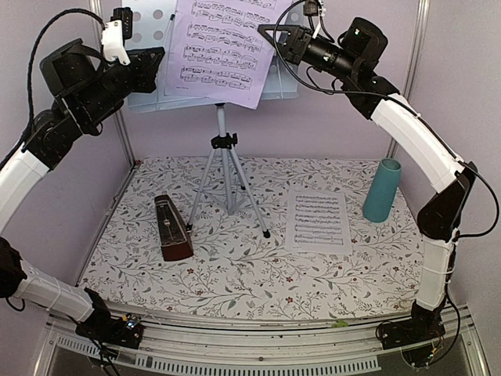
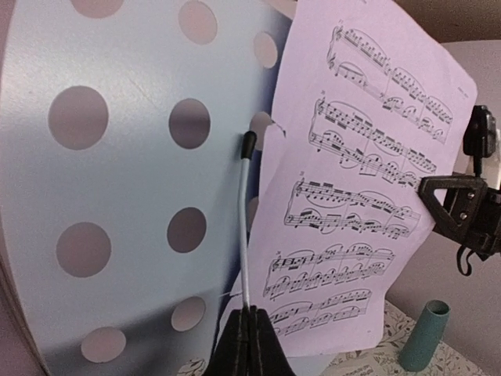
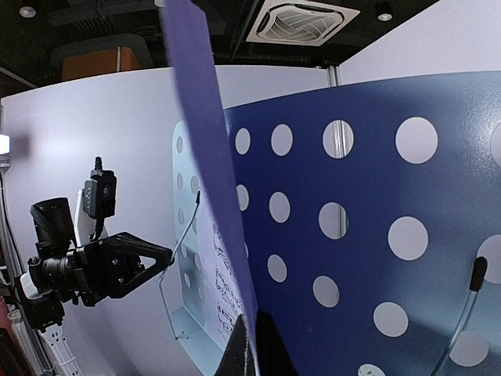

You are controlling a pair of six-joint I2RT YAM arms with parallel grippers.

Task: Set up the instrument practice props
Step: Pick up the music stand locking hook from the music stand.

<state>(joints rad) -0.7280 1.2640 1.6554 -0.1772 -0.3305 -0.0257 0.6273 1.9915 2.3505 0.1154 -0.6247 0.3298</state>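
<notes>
Two grippers, both clamped. Your left gripper (image 2: 250, 323) is pinched on the middle of the silver page-retainer wire (image 2: 244, 227). In the left wrist view the wire's long axis runs from the fingers to 12 o'clock, black tip on top, close over the perforated face of the pale-blue music stand (image 2: 117, 196). Your right gripper (image 3: 252, 321) pinches the right edge of the sheet-music page (image 2: 360, 180), which is edge-on in its own camera.

Key relation: the page sits at 2–3 o'clock from the wire. Its left edge is just beside the wire and, as far as I can tell, not under it. My read is that either the page slides toward 9 o'clock behind the wire, or the wire swings over it. Left arm is on the wire, right arm on the page.

Further out, top view:
- tripod legs (image 1: 225, 176) mid-table (image 1: 376, 274)
- metronome (image 1: 174, 231) at 8 o'clock of the tripod
- second page (image 1: 318, 221) flat at 4 o'clock
- teal cup (image 1: 382, 190) upright at 3 o'clock, beyond that page

All of these are well below the stand's face and none is in the path.

Watch the second retainer wire (image 3: 470, 294) on the stand's right half, near your right gripper. It could snag the page.
</notes>
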